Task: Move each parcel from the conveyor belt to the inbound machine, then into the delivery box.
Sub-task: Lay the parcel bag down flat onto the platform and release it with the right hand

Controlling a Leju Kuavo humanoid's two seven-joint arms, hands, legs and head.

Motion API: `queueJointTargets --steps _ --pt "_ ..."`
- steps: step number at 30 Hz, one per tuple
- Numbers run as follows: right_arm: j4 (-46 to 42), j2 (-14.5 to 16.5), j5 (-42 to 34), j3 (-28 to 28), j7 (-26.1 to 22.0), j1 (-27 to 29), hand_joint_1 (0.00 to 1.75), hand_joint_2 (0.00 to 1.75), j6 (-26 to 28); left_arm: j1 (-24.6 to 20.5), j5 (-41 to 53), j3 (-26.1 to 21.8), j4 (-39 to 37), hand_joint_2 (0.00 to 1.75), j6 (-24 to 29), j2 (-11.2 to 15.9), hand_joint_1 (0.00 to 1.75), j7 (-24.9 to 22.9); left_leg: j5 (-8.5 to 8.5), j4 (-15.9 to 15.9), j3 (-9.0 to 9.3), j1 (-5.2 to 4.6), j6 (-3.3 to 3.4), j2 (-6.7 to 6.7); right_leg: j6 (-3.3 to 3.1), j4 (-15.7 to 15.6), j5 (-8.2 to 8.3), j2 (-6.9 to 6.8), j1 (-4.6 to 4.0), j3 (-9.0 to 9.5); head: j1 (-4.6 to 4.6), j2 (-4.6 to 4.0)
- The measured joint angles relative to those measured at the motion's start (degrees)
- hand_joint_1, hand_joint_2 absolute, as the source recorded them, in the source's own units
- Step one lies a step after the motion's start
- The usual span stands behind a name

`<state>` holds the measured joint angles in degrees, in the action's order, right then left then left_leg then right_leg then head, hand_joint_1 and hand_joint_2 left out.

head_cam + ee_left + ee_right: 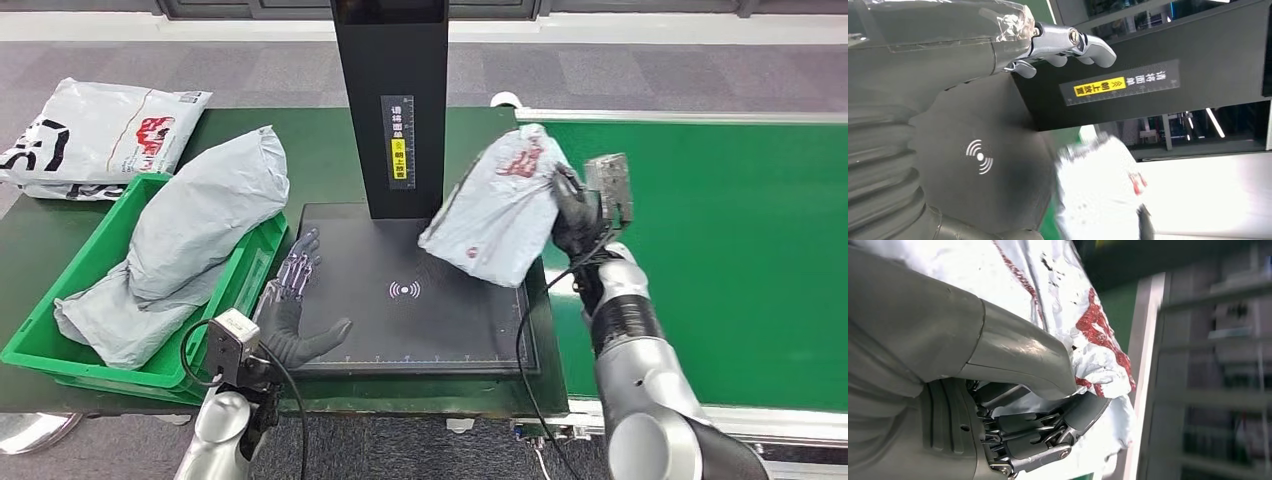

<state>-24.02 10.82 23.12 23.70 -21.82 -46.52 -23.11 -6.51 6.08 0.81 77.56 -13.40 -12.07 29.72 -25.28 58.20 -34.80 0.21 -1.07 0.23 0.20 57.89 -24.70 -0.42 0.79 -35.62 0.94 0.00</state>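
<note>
Far out beyond the left hand, a white parcel with black and red print (95, 130) lies on another parcel on the table (320, 150), its lettering too cut off to read. Nearer, a green delivery box (70, 345) just beside that hand carries two grey parcels (195, 240), one on top of the other, the upper one's long axis running from the near corner away. The left hand (295, 305) hovers, fingers spread, holding nothing, over the black inbound machine's left edge; ahead of it a wireless symbol (404, 290), and the post's (395, 100) label shows yellow and white Chinese characters, too small to make out. The right hand (575, 215) grips a white parcel with red print (505, 205), tilted above the machine's right edge. Beyond lies the green conveyor belt (740, 260). Five parcels counted.
</note>
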Motion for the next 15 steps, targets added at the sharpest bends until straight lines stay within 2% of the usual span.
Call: queueJointTargets --steps 4,15 --pt "0.1 3.9 -0.2 -2.3 -0.6 0.5 1.75 1.75 0.6 -0.5 -0.1 0.0 0.0 1.75 -0.1 -0.4 0.00 -0.2 0.01 0.0 -0.01 0.03 -0.01 -0.12 -0.04 0.0 -0.03 -0.13 -0.05 0.01 0.00 0.00" --pt "0.4 8.5 -7.2 -9.5 1.4 2.8 1.75 1.75 2.6 -0.6 0.2 0.0 0.0 1.75 0.5 -1.4 0.00 -1.4 -0.03 0.0 0.01 0.02 -0.05 -0.02 -0.05 0.0 -0.02 -0.01 -0.02 0.01 0.00 0.00"
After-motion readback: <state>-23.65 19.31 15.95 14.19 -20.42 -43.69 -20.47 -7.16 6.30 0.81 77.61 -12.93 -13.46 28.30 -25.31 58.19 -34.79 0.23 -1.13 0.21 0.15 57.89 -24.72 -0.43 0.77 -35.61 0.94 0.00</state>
